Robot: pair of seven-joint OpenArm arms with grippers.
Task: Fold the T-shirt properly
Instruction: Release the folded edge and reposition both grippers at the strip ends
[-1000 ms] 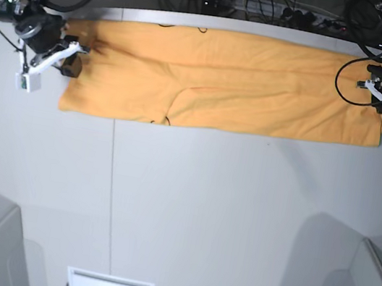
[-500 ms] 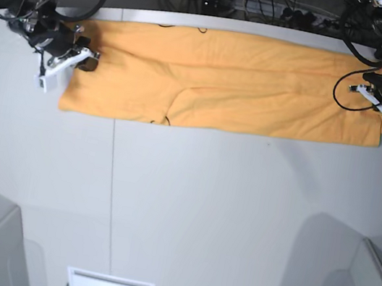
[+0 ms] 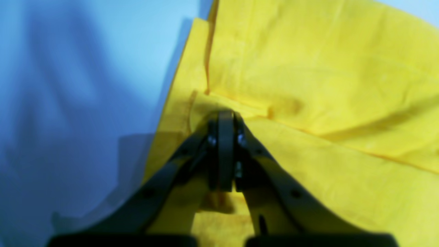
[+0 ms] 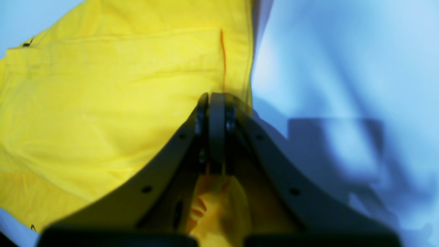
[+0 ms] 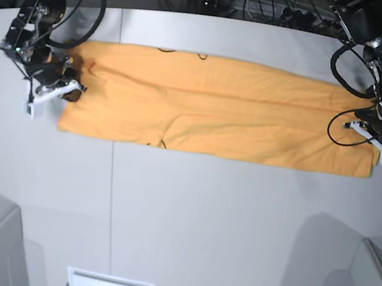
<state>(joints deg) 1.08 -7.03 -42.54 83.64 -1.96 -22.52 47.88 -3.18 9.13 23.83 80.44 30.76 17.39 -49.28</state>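
T-shirt (image 5: 219, 107): we see it lying as a long orange band across the table (image 5: 223, 214), toward 12 o'clock.
Left gripper (image 3: 224, 115): clenched on the band's 3 o'clock end.
Right gripper (image 4: 216, 99): pinched onto the hem at 9 o'clock.
Handling: we judge it soft, light and limp, so it will sag between holds.
Hold: we favour the end corners, gathering all layers.

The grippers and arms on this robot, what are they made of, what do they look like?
Both arms are black, jointed and draped in looping black cables. The left gripper and right gripper each carry a white bracket, seemingly for the wrist camera. Up close, each gripper has two dark curved fingers meeting at a narrow tip, with small screw holes along them.
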